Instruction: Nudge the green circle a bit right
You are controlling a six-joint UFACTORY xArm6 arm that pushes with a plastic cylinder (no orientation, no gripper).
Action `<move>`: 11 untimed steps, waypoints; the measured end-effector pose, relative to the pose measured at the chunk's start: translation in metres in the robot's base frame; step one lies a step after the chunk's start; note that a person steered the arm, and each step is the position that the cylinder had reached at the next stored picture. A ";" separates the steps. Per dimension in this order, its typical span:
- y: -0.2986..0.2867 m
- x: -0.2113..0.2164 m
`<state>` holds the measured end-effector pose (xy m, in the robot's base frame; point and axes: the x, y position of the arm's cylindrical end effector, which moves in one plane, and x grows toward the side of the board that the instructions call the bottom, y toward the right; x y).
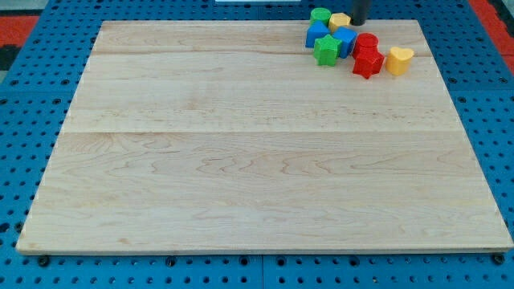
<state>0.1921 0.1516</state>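
Note:
The green circle [320,15] sits near the board's top edge, at the upper left of a tight cluster of blocks at the view's top right. A small yellow block [340,20] touches it on the right. My tip [358,23] comes down just right of that yellow block, so it is right of the green circle and not touching it. Below lie two blue blocks [316,34] [346,39], a green star [327,50], a red circle [366,42], a red star [367,63] and a yellow heart [398,60].
The blocks lie on a light wooden board [241,160] that rests on a blue pegboard [24,88]. The board's top edge runs behind the green circle.

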 end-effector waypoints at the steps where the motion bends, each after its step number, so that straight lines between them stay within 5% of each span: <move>1: -0.050 0.004; 3: -0.075 0.040; 5: -0.039 0.007; 8: -0.247 0.033; 9: -0.288 0.003; 10: -0.278 -0.001; 11: -0.201 0.002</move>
